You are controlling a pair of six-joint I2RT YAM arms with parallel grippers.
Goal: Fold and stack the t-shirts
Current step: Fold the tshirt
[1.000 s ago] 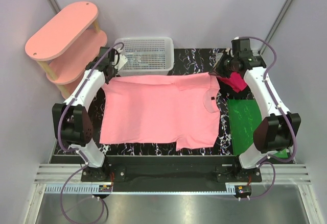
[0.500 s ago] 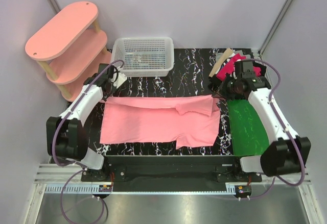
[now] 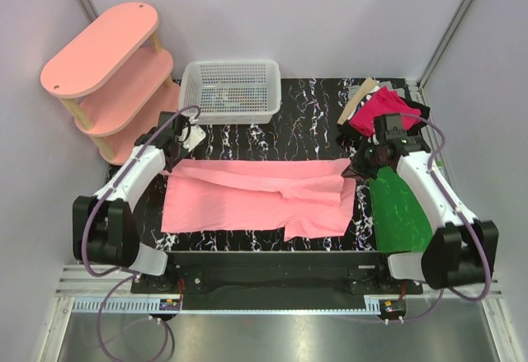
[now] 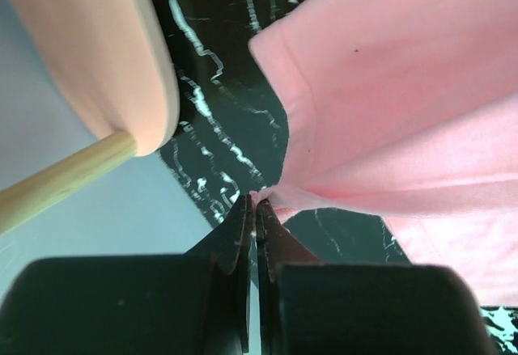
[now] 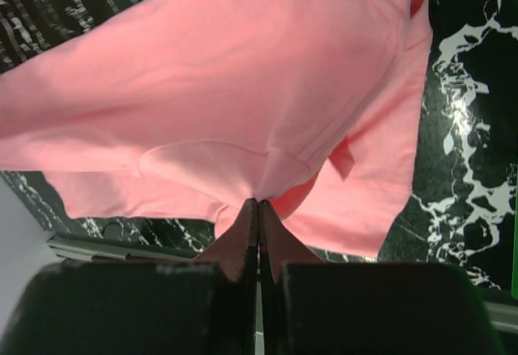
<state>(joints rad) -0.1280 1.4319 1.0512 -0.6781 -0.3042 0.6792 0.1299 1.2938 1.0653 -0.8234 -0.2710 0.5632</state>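
Far edge of salmon-pink t-shirt (image 3: 247,205) came nearer; fingers (image 5: 239,246) hide pinched corners.

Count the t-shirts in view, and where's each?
2. Salmon-pink t-shirt, partly folded in the middle, pinched by left gripper and right gripper; magenta-red t-shirt bunched at the far right corner. Others could hide beneath it.

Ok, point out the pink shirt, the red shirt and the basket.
pink shirt (image 3: 247,201), top view, middle of the cloth.
red shirt (image 3: 379,105), top view, its upper part.
basket (image 3: 235,115), top view, front wall.
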